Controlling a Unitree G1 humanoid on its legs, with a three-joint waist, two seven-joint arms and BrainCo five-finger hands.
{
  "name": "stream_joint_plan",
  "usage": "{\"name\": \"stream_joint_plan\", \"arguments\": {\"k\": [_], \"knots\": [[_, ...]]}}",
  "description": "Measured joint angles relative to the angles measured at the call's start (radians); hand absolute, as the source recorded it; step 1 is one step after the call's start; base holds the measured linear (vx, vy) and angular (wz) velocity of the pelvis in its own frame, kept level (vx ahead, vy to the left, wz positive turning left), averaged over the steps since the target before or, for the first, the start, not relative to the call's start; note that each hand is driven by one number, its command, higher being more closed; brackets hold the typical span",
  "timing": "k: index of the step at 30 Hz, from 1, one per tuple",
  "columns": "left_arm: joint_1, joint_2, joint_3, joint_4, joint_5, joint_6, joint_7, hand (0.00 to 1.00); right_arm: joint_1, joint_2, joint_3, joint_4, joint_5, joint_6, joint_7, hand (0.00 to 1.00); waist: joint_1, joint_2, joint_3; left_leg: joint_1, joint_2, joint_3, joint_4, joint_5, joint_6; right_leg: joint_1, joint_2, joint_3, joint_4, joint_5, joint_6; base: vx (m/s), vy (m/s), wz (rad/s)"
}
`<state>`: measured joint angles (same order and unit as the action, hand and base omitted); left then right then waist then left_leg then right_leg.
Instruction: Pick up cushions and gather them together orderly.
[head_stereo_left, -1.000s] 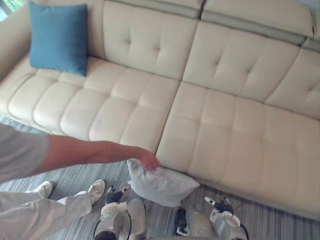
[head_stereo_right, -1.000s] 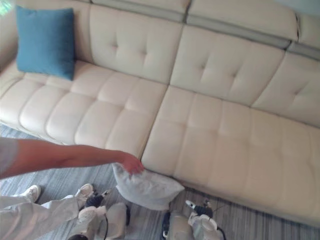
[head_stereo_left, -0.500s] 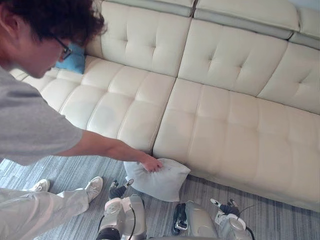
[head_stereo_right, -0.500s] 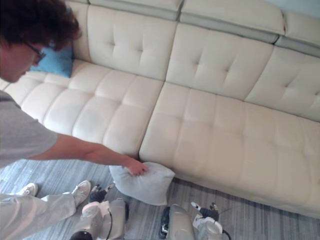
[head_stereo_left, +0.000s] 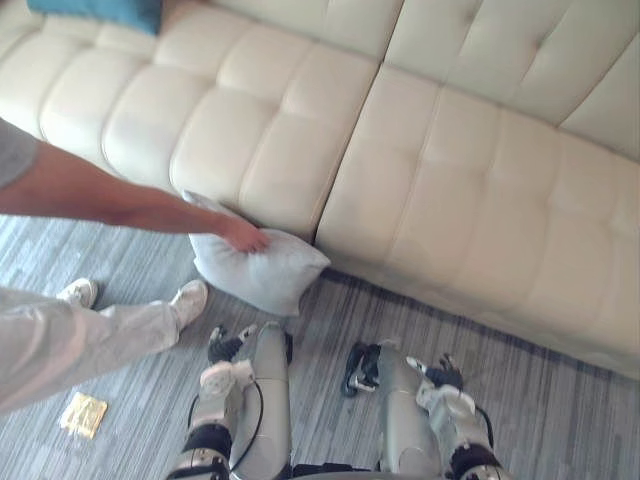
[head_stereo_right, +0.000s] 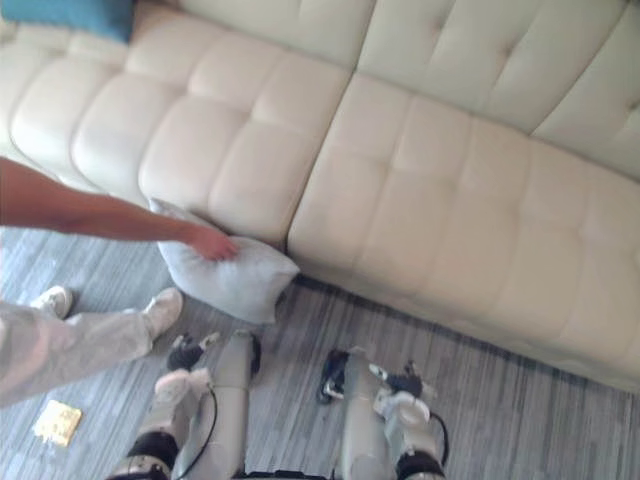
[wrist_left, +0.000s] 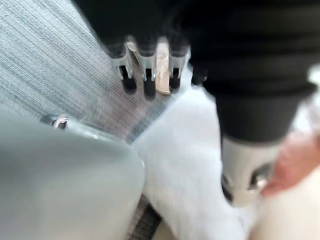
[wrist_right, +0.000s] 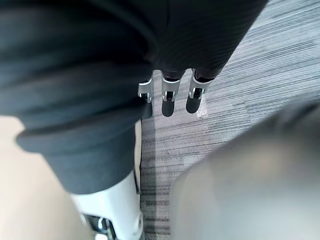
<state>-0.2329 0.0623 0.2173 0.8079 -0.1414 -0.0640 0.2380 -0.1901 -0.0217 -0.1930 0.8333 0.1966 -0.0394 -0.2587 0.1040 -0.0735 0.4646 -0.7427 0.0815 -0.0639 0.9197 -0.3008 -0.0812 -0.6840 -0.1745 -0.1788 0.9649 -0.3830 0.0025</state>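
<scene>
A pale grey cushion (head_stereo_left: 262, 272) lies on the carpet, leaning against the sofa's front; it also shows as a white mass (wrist_left: 185, 170) past my left hand. A person's hand (head_stereo_left: 243, 237) rests on its top edge. A blue cushion (head_stereo_left: 100, 10) sits on the sofa seat at the far left. My left hand (head_stereo_left: 225, 346) hangs low over the carpet just short of the grey cushion, its fingers (wrist_left: 146, 72) straight and holding nothing. My right hand (head_stereo_left: 441, 373) hangs to the right over bare carpet, fingers (wrist_right: 169, 95) relaxed and empty.
The cream tufted sofa (head_stereo_left: 470, 180) spans the view behind the cushion. The person's legs and white shoes (head_stereo_left: 188, 300) stand on the grey striped carpet to my left. A small yellow packet (head_stereo_left: 83, 414) lies on the floor at the lower left.
The camera has tilted down, so the whole picture has shifted. The person's head has left the view. Their hand stays on the grey cushion, which now sits a little left of the sofa's seam.
</scene>
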Motion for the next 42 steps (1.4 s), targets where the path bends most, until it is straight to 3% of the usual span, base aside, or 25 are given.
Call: {"name": "stream_joint_plan", "arguments": {"k": [5, 9, 22, 27, 28, 31, 34, 42], "knots": [[-0.03, -0.001, 0.0, -0.024, -0.012, -0.004, 0.016, 0.0, -0.056, 0.007, 0.042, -0.017, -0.001, -0.001, -0.019, 0.0, 0.004, 0.001, 0.046, -0.024, -0.004, -0.004, -0.007, 0.025, -0.004, -0.028, -0.003, -0.004, 0.009, 0.009, -0.002, -0.02, -0.016, 0.05], [-0.031, -0.009, -0.003, -0.031, -0.013, -0.007, 0.019, 0.0, -0.055, 0.004, 0.057, -0.019, -0.001, -0.003, -0.025, 0.0, 0.004, 0.002, 0.049, -0.015, -0.004, -0.003, -0.029, 0.031, -0.011, -0.023, -0.003, -0.006, -0.007, 0.014, -0.01, 0.06, -0.004, 0.0], [0.034, -0.038, -0.021, 0.0, 0.004, -0.01, 0.009, 0.0, 0.04, 0.005, 0.126, -0.01, -0.008, -0.008, -0.013, 0.0, 0.004, -0.002, 0.047, 0.309, -0.008, 0.022, -0.342, 0.115, -0.025, 0.278, 0.007, -0.041, -0.264, 0.07, -0.01, 0.09, -0.015, 0.04], [0.094, -0.043, -0.019, 0.054, 0.004, -0.01, -0.009, 0.0, 0.136, 0.012, 0.105, -0.001, -0.034, -0.006, 0.004, 0.0, 0.002, -0.009, -0.054, 0.409, -0.003, 0.026, -0.453, 0.142, -0.031, 0.376, 0.024, -0.061, -0.378, 0.094, -0.007, 0.14, -0.018, 0.0], [0.127, -0.05, -0.017, 0.078, 0.004, -0.01, -0.02, 0.0, 0.18, 0.023, 0.078, 0.014, -0.042, 0.001, 0.01, 0.0, 0.002, -0.008, -0.123, 0.453, 0.0, 0.027, -0.496, 0.145, -0.031, 0.421, 0.033, -0.064, -0.428, 0.103, 0.001, 0.14, 0.002, 0.0], [0.169, -0.066, -0.017, 0.112, 0.012, -0.011, -0.036, 0.0, 0.228, 0.025, 0.063, 0.022, -0.053, 0.002, 0.024, 0.0, 0.002, -0.005, -0.206, 0.533, 0.007, 0.041, -0.58, 0.162, -0.027, 0.501, 0.044, -0.064, -0.521, 0.128, 0.013, 0.18, 0.02, -0.06], [0.184, -0.079, -0.008, 0.141, 0.024, -0.01, -0.049, 0.0, 0.233, 0.026, 0.029, 0.058, -0.073, 0.007, 0.033, 0.0, 0.002, 0.006, -0.255, 0.585, 0.008, 0.053, -0.63, 0.17, -0.021, 0.555, 0.049, -0.062, -0.586, 0.151, 0.022, 0.11, 0.039, -0.08], [0.213, -0.087, -0.032, 0.164, 0.1, -0.009, -0.085, 0.0, 0.249, 0.051, 0.003, 0.087, -0.119, 0.023, 0.073, 0.0, -0.002, 0.04, -0.302, 0.662, -0.004, 0.039, -0.677, 0.194, -0.015, 0.658, 0.047, -0.089, -0.659, 0.171, 0.035, 0.04, 0.025, 0.09]]}}
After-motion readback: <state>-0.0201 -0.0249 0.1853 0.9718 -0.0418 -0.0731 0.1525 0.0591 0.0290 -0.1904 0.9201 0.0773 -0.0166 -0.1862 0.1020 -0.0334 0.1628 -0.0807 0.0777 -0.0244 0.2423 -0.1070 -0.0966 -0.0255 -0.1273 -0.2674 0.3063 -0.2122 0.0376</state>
